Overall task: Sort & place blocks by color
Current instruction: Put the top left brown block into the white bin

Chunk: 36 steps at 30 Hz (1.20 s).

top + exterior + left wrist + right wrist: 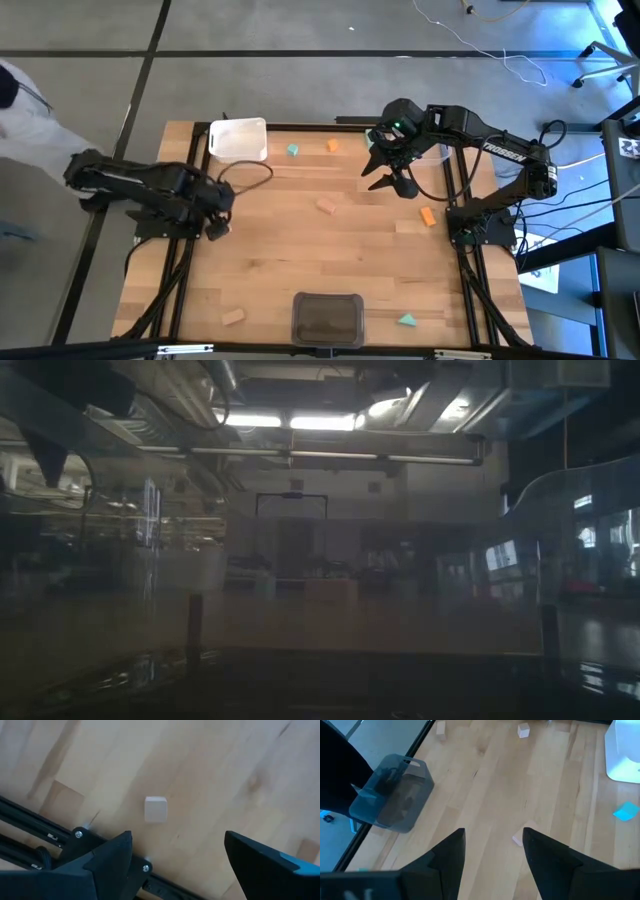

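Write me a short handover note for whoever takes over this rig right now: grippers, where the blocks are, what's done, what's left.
Left gripper: open, empty, low at the table's left edge over a pale cube.
Right gripper: open, empty, raised over the far right of the table.
Blocks all lie loose on the wood: teal block and orange block near the far edge, pale block mid-table, orange block on the right, pale block and teal block at the near edge.
White tray and dark grey tray show no blocks inside.
Done: nothing sorted. Left: all of it.
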Motion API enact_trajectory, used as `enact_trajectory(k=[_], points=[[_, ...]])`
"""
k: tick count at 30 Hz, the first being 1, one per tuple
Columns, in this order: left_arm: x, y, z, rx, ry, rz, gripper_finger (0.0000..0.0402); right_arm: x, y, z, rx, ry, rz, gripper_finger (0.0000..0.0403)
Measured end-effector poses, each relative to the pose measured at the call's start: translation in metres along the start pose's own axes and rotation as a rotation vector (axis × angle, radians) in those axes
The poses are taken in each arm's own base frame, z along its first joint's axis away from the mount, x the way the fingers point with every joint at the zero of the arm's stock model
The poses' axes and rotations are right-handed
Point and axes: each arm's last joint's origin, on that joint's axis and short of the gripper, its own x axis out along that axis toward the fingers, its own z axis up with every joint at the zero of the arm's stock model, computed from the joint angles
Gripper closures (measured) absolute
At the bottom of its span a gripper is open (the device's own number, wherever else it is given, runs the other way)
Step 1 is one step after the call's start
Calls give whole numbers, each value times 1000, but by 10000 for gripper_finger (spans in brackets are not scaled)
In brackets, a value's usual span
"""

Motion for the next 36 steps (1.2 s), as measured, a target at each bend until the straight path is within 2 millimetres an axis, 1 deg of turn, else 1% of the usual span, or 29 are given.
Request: enact_trajectory(k=[5, 9, 12, 17, 26, 36], points=[[10, -13, 0, 66, 27, 51, 95, 0, -1, 1, -6, -1, -15, 204], [18, -20, -1, 108, -23, 80, 95, 0, -1, 1, 35, -2, -16, 204], [30, -18, -5, 103, -33, 118, 95, 0, -1, 1, 45, -2, -16, 204], [51, -11, -17, 96, 13, 171, 95, 0, -1, 1, 45, -1, -16, 204], [81, -9, -28, 122, 2, 142, 95, 0, -1, 1, 39, -1, -17, 204], [94, -5, -29, 126, -63, 168, 95, 0, -1, 1, 37, -3, -18, 204]])
